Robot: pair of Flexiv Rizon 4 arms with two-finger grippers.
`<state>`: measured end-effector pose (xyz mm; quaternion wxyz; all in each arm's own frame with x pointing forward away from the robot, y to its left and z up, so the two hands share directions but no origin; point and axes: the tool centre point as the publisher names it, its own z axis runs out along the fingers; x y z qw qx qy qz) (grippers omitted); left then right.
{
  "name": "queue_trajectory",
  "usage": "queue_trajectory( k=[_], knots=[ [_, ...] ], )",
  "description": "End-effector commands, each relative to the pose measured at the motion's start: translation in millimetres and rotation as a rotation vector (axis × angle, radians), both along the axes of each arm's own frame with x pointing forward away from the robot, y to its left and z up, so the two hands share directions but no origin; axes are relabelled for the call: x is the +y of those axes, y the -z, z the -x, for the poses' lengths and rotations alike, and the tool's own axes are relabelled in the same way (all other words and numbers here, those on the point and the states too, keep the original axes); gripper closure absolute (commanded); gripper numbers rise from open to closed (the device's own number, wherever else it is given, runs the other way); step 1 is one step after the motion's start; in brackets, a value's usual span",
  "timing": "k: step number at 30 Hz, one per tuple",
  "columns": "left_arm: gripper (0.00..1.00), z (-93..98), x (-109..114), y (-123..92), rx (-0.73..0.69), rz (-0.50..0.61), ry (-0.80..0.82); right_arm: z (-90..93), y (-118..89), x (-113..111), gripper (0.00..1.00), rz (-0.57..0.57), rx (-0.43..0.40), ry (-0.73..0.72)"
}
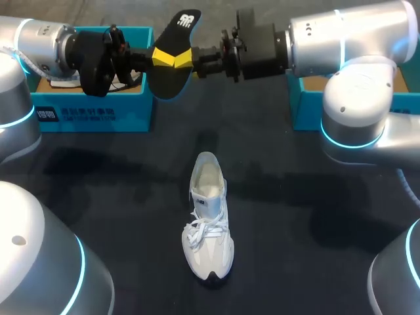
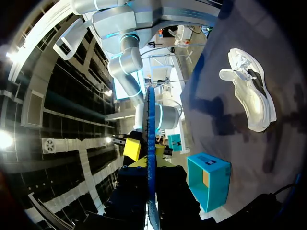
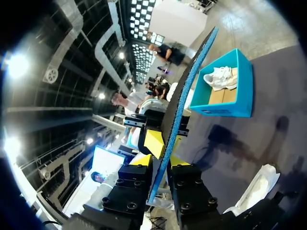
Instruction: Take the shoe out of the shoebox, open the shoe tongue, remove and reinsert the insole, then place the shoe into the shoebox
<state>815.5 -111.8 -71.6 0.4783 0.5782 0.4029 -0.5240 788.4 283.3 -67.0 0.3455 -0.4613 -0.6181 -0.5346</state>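
Insole (image 1: pixel 168 82) hangs above the counter (image 1: pixel 295 216), long axis near upright, narrower end up. The left tool (image 1: pixel 163 58) and right tool (image 1: pixel 184 59) both pinch it at mid-length, meeting from opposite sides. Below them the white shoe (image 1: pixel 209 230) lies lengthwise, toe toward the robot, heel toward two teal shoeboxes (image 1: pixel 98 115) behind the tools.

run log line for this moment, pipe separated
stage: insole out | left pincer: shut on insole | right pincer: shut on insole | insole: aloft between both | shoe: on table
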Motion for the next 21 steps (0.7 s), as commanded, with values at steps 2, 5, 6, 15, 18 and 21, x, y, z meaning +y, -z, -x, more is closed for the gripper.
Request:
queue_trajectory(
  k=[2, 5, 6, 15, 18, 21],
  knots=[
    [1.00, 0.4, -0.7, 0.8, -0.002, 0.002, -0.002, 1.8, -0.1, -1.1, 0.81, 0.003, 0.004, 0.012],
    [1.00, 0.4, -0.7, 0.8, -0.002, 0.002, -0.002, 0.8, 1.1, -1.8, 0.83, 0.001, 0.011, 0.017],
    [1.00, 0.4, -0.7, 0.8, -0.002, 0.002, -0.002, 0.4, 1.4, -1.6, 0.84, 0.000, 0.012, 0.017],
    [1.00, 0.4, -0.7, 0.8, -0.002, 0.002, -0.002, -0.3, 2.5, -3.2, 0.85, -0.007, 0.026, 0.028],
    [1.00, 0.4, -0.7, 0.8, -0.002, 0.002, -0.002, -0.6, 1.8, -3.3, 0.85, -0.007, 0.031, 0.029],
    [1.00, 0.4, -0.7, 0.8, -0.002, 0.002, -0.002, -0.8, 1.8, -3.2, 0.90, -0.006, 0.036, 0.030]
  ],
)
